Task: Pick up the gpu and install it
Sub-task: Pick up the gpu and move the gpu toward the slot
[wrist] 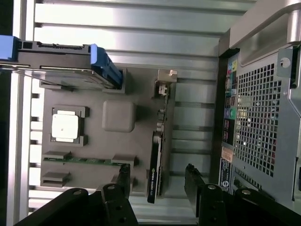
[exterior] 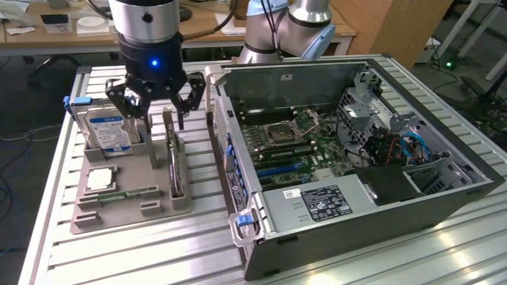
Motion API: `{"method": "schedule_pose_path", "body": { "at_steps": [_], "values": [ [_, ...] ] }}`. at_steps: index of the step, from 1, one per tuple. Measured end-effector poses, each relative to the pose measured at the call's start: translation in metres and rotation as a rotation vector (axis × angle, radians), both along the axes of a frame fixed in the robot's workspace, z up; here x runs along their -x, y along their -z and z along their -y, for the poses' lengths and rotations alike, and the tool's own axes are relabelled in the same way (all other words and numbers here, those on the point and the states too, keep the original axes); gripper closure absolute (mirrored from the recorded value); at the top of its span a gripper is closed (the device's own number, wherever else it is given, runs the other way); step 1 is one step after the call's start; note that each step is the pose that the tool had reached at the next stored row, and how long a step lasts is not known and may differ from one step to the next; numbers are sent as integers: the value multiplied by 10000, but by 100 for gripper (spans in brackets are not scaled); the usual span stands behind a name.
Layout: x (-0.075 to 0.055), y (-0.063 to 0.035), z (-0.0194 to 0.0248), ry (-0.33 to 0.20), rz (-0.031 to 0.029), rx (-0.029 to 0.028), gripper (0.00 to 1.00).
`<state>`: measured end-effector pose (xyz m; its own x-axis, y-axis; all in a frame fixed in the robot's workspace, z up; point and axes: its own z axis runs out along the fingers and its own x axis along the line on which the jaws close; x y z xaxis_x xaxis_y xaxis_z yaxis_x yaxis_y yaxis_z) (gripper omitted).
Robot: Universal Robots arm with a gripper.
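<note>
- The claw (exterior: pixel 158 127) (wrist: pixel 157 169) hangs with its tips pointing down over the grey tray (exterior: pixel 130 172) (wrist: pixel 141 99). Its fingers are spread wide and nothing is pinched between them.
- The gpu (exterior: pixel 173 166) (wrist: pixel 156 155) stands on its long edge in a slot of this tray, right under the claw.
- In the wrist view one finger (wrist: pixel 123 176) is on one side of the card and the other finger is on the opposite side. There is a gap on both sides, so the card is not touched.
- If I read the exterior view as a clock face, the claw is at about ten o'clock from the centre, and the gpu is just under it, closer to nine o'clock.
- From the gpu, the hard drive (exterior: pixel 109 127) (wrist: pixel 61 66) is at about ten o'clock. It stands upright in its own slot, with a blue rail on its side.
- A square processor chip (exterior: pixel 101 178) (wrist: pixel 65 127) lies flat at about nine o'clock from the gpu.
- A narrow memory stick (exterior: pixel 130 193) (wrist: pixel 80 160) stands on its long edge at about eight o'clock from the gpu.
- The computer case (exterior: pixel 317 77) lies on its side with the cover off, at three o'clock from the tray and just beside it. The green mainboard (exterior: pixel 301 145) is visible inside, and the gpu is not yet in it.
- Everything rests on a slatted metal table (exterior: pixel 158 249).
</note>
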<state>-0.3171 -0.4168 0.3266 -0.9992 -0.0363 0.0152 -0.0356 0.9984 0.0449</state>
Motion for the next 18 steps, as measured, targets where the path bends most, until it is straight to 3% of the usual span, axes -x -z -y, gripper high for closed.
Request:
{"method": "schedule_pose_path", "body": {
  "at_steps": [8, 14, 18],
  "values": [
    [-1, 146, 1, 3, -24, 3, 41],
    [-1, 255, 0, 4, -130, 7, 41],
    [0, 318, 0, 4, -246, 11, 41]
  ]
}}
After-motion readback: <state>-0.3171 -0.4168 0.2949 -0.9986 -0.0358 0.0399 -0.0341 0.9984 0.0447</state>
